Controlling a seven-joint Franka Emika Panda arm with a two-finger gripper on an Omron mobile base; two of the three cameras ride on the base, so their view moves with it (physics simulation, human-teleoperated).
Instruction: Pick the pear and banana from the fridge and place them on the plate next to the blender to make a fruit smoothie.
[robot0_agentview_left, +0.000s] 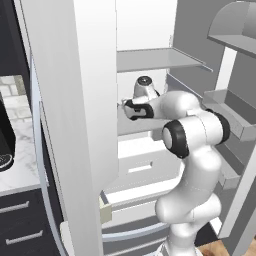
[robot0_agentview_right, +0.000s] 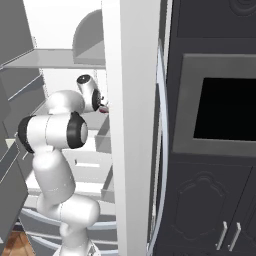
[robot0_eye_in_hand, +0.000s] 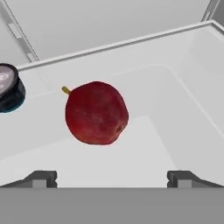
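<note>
The pear (robot0_eye_in_hand: 96, 113), dark red with a short yellowish stem, lies on a white shelf inside the fridge (robot0_agentview_left: 75, 100). My gripper (robot0_eye_in_hand: 113, 179) is open, its fingertips (robot0_eye_in_hand: 41, 178) spread wide, and the pear sits a short way beyond them, slightly left of centre, untouched. In the left base view the arm reaches into the fridge's middle shelf, hand (robot0_agentview_left: 136, 109) level with it. A sliver of the pear (robot0_agentview_right: 103, 111) peeks past the hand in the right base view. The banana, the plate and the blender are out of view.
A tiny dark cup with a blue base (robot0_eye_in_hand: 8, 94) stands left of the pear. The shelf's back and right walls close in behind it. White drawers (robot0_agentview_left: 145, 167) lie below. A counter (robot0_agentview_left: 20, 165) with a black appliance (robot0_agentview_left: 5, 140) is left, and a dark oven (robot0_agentview_right: 220, 110) right.
</note>
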